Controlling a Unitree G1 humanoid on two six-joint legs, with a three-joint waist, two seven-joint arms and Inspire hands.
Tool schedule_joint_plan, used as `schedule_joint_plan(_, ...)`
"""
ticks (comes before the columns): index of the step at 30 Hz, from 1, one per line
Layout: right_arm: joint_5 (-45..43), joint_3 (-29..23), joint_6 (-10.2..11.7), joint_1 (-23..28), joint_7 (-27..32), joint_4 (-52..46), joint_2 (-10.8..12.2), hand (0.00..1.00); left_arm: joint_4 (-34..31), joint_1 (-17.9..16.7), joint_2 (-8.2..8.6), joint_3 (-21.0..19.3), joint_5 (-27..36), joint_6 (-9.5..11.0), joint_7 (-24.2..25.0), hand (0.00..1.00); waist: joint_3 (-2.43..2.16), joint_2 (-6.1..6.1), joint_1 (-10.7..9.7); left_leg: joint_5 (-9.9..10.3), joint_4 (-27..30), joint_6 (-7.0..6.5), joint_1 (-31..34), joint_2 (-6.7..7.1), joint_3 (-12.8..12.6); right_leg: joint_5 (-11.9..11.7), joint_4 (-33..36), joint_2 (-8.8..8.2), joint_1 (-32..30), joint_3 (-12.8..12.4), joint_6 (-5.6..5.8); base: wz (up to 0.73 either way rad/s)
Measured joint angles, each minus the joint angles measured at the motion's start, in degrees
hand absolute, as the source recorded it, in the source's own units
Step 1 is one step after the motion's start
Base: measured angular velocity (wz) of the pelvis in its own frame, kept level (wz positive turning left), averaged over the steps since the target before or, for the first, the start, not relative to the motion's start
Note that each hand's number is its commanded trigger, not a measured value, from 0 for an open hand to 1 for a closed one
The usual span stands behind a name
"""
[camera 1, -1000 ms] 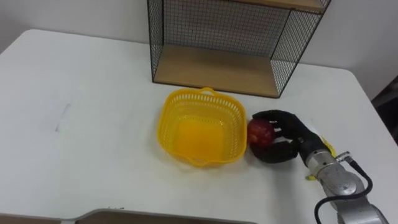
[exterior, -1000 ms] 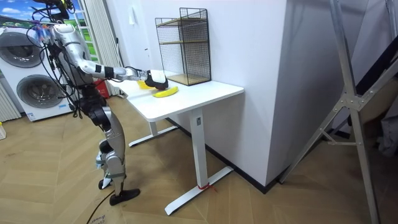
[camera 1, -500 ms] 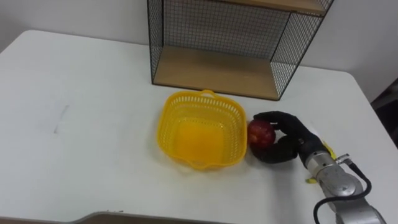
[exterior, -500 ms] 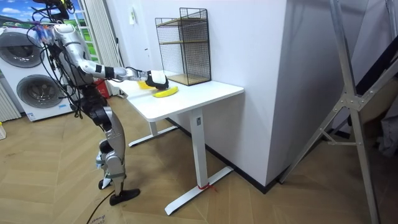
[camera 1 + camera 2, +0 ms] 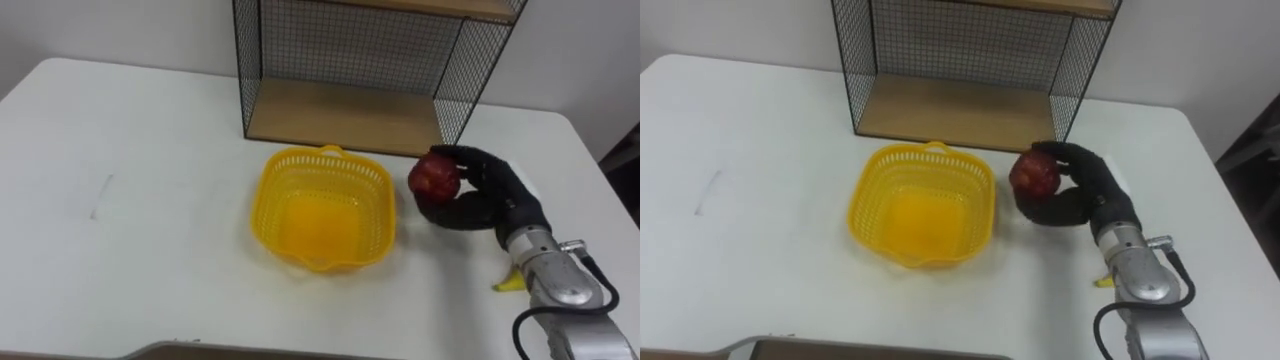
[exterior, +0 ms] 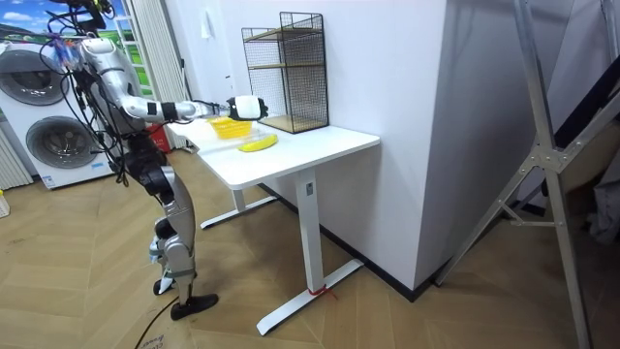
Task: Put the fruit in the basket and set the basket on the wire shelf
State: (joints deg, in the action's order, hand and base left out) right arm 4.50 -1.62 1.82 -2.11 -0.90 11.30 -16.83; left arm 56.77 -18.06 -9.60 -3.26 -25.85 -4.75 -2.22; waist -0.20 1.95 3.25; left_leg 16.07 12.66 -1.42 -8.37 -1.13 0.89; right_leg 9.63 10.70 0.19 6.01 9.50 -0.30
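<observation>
Left eye view: white table (image 5: 150, 130), wire shelf (image 5: 340, 110) at its far edge, yellow basket (image 5: 268, 190) just nearer. Right of the basket, right hand (image 5: 490, 195) clamped round a red apple (image 5: 433, 174) (held off the tabletop). Banana (image 5: 508, 283) tip poking out beneath the wrist.

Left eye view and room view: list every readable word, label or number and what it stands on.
No text can be read.
The yellow basket, the apple in the right hand, the wire shelf and the table bear no print.
Any marks on the washing machines in the room view are too small to read.
</observation>
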Motion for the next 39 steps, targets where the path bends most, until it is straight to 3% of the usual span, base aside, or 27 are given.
schedule_joint_plan(8, 0.04, 0.05, 0.11, 0.03, 3.69, -7.92, -0.14, 1.00, 0.71, 0.85, -0.21, 0.04, -0.01, 0.34, 0.84, 0.00, -0.03, 0.14, -0.07, -0.02, -0.13, 0.02, -0.15, -0.04, -0.48, 0.00, 0.14, 0.01, -0.02, -0.13, 0.00, -0.01)
schedule_joint_plan(11, -0.94, 0.05, 1.19, 0.03, 4.02, -11.77, -0.16, 1.00, 1.22, 1.31, -0.28, 0.09, -0.02, 1.35, 1.28, 0.00, 0.00, 0.46, -0.13, -0.02, -0.07, 0.02, -0.13, -0.05, -0.46, 0.00, 0.16, 0.04, -0.03, -0.46, 0.00, 0.00)
schedule_joint_plan(18, -10.42, 1.66, 1.51, 0.27, 1.35, -24.80, -0.30, 1.00, 1.22, 1.70, -0.45, 0.09, -0.10, 1.44, 1.88, 0.00, 0.11, 0.79, 0.84, -0.02, -0.81, 0.02, -0.02, -0.12, -0.73, -0.01, 0.18, 0.29, -0.55, -1.07, -0.01, -0.02)
schedule_joint_plan(22, -15.43, 4.89, 2.37, 0.08, -0.98, -26.13, -0.61, 1.00, 1.22, 2.27, -0.68, 1.04, -0.02, 1.46, 1.78, 0.00, 0.05, 1.50, 1.75, -0.02, -0.82, 0.02, -0.08, -0.12, -0.88, -0.01, 0.19, 0.40, -0.72, -1.53, -0.01, -0.04)
schedule_joint_plan(29, -16.55, 9.00, 1.00, 0.05, -9.61, -26.22, -0.78, 1.00, 1.22, 3.47, -1.84, 1.69, 0.35, 1.49, 3.96, 0.00, 0.00, 2.06, 2.12, -0.03, -0.92, 0.02, -0.11, -0.22, -1.30, -0.02, 0.04, 0.53, -1.03, -2.13, 0.00, -0.03)
schedule_joint_plan(33, -16.58, 12.10, 0.12, 0.05, -12.16, -24.47, -1.51, 1.00, 2.41, 4.71, -3.55, 4.56, 0.37, 1.47, 3.83, 0.00, 0.66, 2.06, 2.58, -0.04, -1.03, 0.03, -0.31, -0.25, -1.59, -0.04, -0.05, 0.57, -0.93, -2.32, -0.02, -0.02)
schedule_joint_plan(39, -18.84, 15.19, -2.45, 0.05, -17.11, -22.50, -1.83, 1.00, 2.83, 5.24, -3.89, 6.13, 0.32, 1.27, 3.60, 0.00, 0.99, 2.54, 3.43, -0.04, -1.02, 0.03, 0.07, -0.25, -1.54, -0.05, -0.04, 0.54, -1.24, -2.01, -0.02, -0.01)
